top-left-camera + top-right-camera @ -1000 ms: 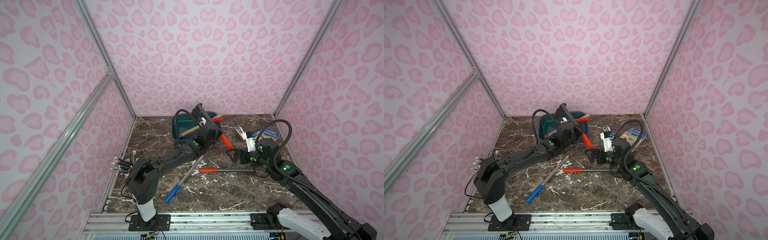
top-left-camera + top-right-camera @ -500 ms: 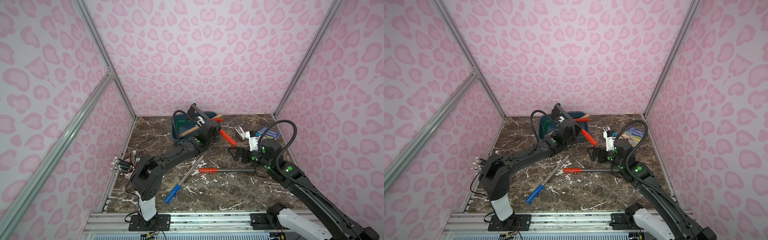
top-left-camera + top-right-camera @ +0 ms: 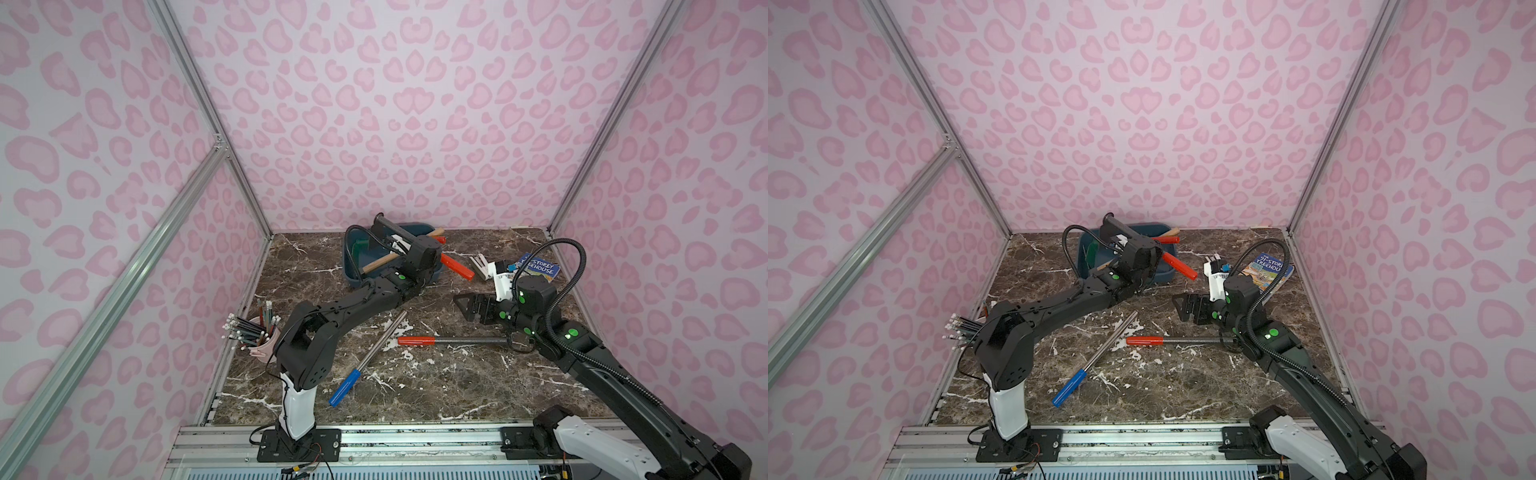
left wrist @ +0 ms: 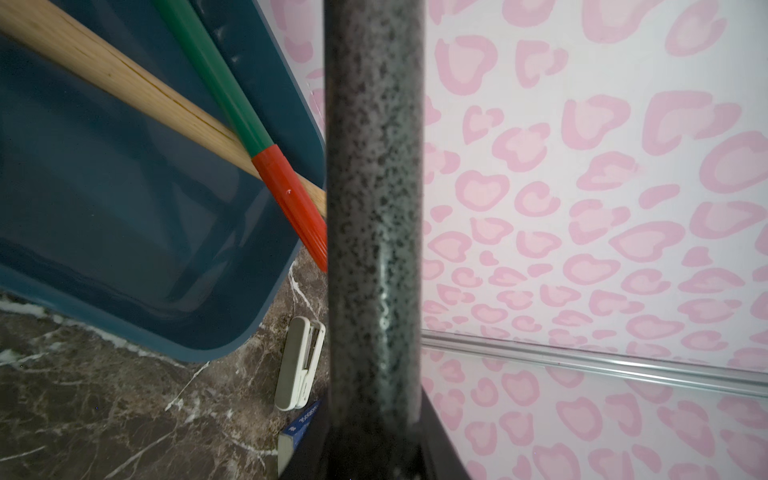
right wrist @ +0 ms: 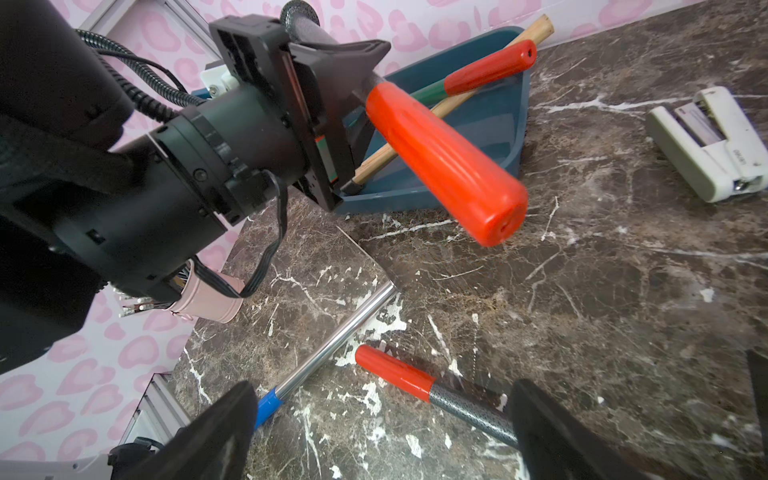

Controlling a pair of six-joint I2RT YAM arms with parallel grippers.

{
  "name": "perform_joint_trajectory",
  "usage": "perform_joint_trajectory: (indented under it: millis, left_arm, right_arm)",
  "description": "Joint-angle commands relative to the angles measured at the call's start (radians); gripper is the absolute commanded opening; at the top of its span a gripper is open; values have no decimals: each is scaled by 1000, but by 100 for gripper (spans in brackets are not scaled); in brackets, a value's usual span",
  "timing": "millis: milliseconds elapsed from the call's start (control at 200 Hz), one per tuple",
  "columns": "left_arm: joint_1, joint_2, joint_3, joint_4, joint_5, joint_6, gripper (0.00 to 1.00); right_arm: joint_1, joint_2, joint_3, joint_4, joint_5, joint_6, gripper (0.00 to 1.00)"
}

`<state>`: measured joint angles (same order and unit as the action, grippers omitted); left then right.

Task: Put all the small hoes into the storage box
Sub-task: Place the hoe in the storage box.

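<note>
The small hoe (image 3: 456, 266) has a dark speckled shaft and a red grip; its dark head shows at the far end. My left gripper (image 3: 417, 249) is shut on the shaft and holds it slanted above the near right part of the storage box (image 3: 348, 266), a teal-blue tub. The red grip (image 5: 449, 162) sticks out past the box rim (image 5: 521, 137) over the table. In the left wrist view the shaft (image 4: 374, 208) runs straight out from the left gripper (image 4: 374, 440), with the box (image 4: 199, 345) beside it. My right gripper (image 3: 468, 306) hovers open to the right, its fingers (image 5: 224, 424) wide apart.
Inside the box lie a wooden handle (image 3: 380, 262) and a green tool with a red grip (image 5: 488, 70). On the table are a steel tool with a blue grip (image 3: 365, 357), a red-gripped speckled tool (image 3: 417, 340), a white stapler (image 3: 482, 266), a book (image 3: 539, 267) and a pink pencil cup (image 3: 262, 343).
My left gripper has carried the hoe a little farther back over the box. The right arm has hardly moved.
</note>
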<state>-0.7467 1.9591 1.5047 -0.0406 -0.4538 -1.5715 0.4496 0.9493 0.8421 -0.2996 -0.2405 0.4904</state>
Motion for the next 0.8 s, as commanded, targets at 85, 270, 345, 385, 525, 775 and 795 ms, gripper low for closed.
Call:
perform_joint_trajectory:
  millis: [85,270,345,385,525,775,795]
  left_arm:
    - [12,33,51,19,-69,-4,1]
    - [25,50,53,8,-109,-36,1]
    - [33,63,65,0,-111,-40,1]
    - [36,70,70,-6,-106,-44,1]
    - [52,91,81,-18,-107,-58,1]
    - [81,131,110,-35,-106,-70,1]
    - [82,136,114,-39,-106,-71,1]
  right_arm:
    - [0,0,-3,43,-11,-4,98]
    - [0,-8,-17,42,-10,-4,99]
    - [1,-8,-23,43,-13,-4,99]
    - [1,-7,-26,44,-16,-3,99]
    - [-1,-11,-31,45,-19,-2,99]
    - [1,-12,-50,53,-26,1,99]
    - [0,-12,-50,54,-27,3,98]
